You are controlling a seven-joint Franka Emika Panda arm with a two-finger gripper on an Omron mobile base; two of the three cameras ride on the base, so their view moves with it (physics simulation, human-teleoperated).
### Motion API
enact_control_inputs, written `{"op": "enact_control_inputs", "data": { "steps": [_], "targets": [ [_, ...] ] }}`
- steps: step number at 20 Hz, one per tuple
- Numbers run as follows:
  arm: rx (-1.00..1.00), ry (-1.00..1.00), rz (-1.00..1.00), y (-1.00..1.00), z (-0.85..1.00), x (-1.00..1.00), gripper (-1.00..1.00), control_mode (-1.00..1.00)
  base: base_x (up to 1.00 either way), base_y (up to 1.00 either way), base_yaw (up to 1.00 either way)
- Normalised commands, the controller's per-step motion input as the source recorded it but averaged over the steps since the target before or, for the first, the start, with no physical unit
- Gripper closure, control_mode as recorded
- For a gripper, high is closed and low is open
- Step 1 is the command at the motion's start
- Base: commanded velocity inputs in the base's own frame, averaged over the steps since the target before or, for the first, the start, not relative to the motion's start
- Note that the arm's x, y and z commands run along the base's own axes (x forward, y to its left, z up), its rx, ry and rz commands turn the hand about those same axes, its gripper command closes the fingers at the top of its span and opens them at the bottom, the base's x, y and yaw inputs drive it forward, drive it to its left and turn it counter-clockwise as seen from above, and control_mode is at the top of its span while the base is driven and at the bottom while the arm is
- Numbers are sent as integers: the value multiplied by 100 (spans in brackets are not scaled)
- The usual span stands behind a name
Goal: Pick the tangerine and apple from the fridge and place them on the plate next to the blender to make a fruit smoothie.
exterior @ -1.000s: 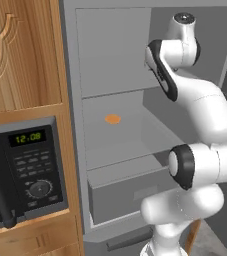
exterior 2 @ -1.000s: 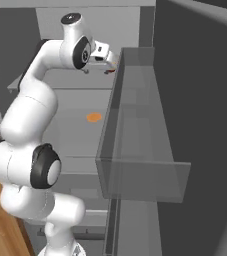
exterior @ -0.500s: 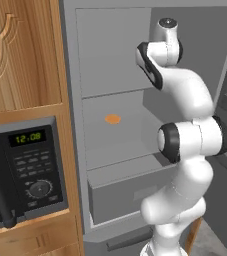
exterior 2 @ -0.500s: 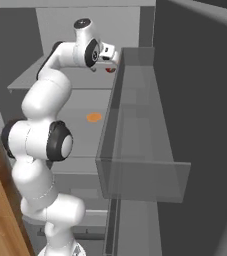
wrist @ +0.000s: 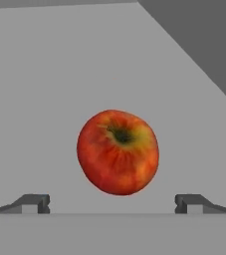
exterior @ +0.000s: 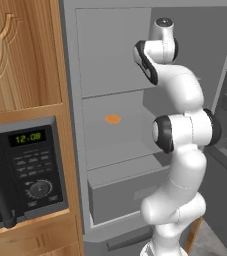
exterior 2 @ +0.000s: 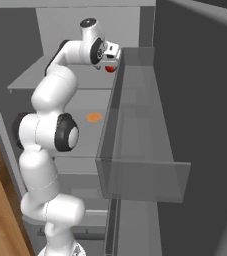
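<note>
The apple [wrist: 118, 152], red with a yellowish patch round its dark stem pit, lies on the upper shelf of the open grey fridge [exterior: 110, 55]. My gripper [wrist: 113, 204] is open, its two dark fingertips [wrist: 35, 203] wide apart on either side of the apple and just short of it, not touching. From the right base view the gripper [exterior 2: 112, 56] hangs over a sliver of the apple [exterior 2: 109, 69] at the shelf's right end. A flat orange patch [exterior: 112, 119] marks the middle shelf. The tangerine, the plate and the blender are out of view.
The fridge door stands open on the right, its clear bin [exterior 2: 145, 145] close beside the hand. A grey drawer [exterior: 130, 185] sits at the fridge's bottom. A black microwave [exterior: 30, 165] is set in the wooden cabinet [exterior: 20, 50] to the left.
The arm has folded upright and reached deeper into the upper shelf, and the hand has drawn closer to the apple. The apple and the orange patch have not moved.
</note>
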Motion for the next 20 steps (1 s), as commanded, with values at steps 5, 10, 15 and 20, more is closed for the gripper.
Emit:
{"op": "enact_control_inputs", "data": {
  "steps": [5, 10, 15, 20],
  "targets": [
    [0, 0, 0, 0, -11, 38, -100, -100, 0, 0, 0],
    [0, 0, 0, -1, -7, 24, 100, -100, 0, 0, 0],
    [0, 0, 0, -2, -7, 0, 100, -100, 0, 0, 0],
    [-1, -11, 0, 0, 0, -23, 100, -100, 0, 0, 0]
  ]
}}
